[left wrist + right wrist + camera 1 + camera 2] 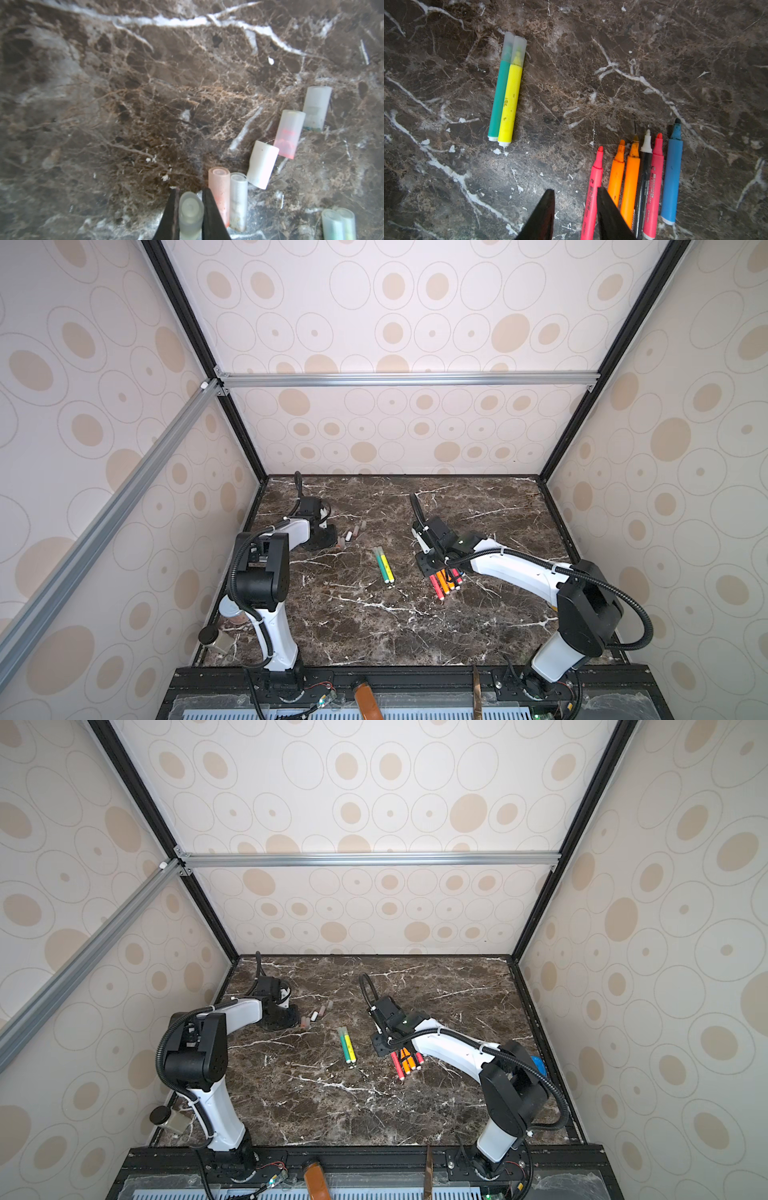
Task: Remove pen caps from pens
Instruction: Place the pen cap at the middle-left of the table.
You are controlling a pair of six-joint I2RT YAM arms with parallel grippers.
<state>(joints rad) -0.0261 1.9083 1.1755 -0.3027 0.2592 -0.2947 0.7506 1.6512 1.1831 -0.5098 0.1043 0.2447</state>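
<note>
Left tool [190,192] pinches a cap [190,214].
Right tool [575,190] narrowly parted, empty, over bare pens [631,182] near yellow pen [510,104].

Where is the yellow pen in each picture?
Top views: in both, the yellow pen lies near the middle of the table.
Left wrist: only its capped end peeks in at a corner.
Right wrist: the whole pen shows, cap on, apart from the uncapped pens.
Landmark: the green pen lies touching it, side by side, in every view.
</note>
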